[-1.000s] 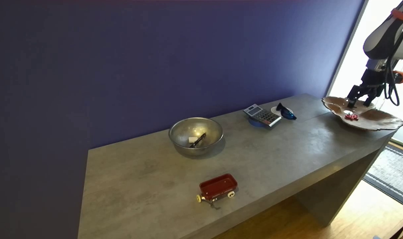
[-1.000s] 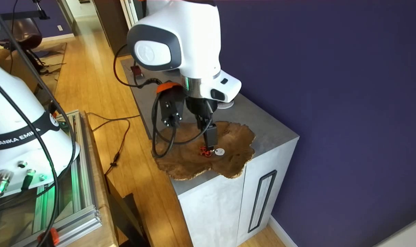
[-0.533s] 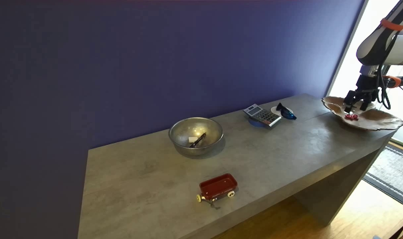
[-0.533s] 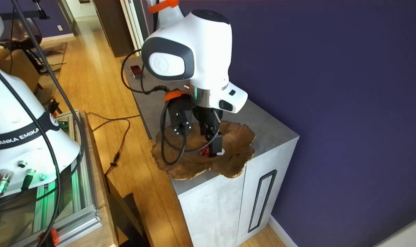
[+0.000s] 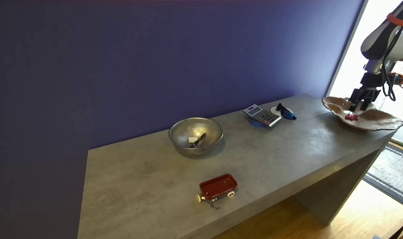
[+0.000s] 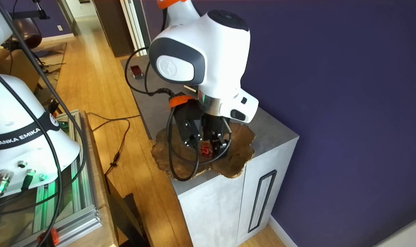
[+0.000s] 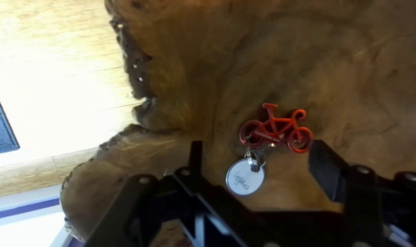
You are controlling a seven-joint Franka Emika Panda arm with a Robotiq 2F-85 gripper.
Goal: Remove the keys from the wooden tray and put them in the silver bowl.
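The claw (image 7: 256, 151) stands wide above the wooden tray (image 7: 280, 68), the keys (image 7: 269, 137) showing between its 2 fingers (image 7: 326, 171) in the wrist view, presumably so that closing will pinch the red bicycle charm (image 7: 273, 124). The keys lie loose in the tray. The silver bowl (image 5: 191, 151) sits mouth-up, well apart along the counter (image 5: 138, 186), fit to receive them.

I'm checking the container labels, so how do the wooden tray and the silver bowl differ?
The wooden tray is brown, shallow and wavy-edged; the silver bowl is shiny grey metal, deeper, with a round rim.
The wooden tray is wider than the silver bowl.
The wooden tray holds the keys; the silver bowl holds a white block and a dark pen-like object.
Both rest on the same grey counter.
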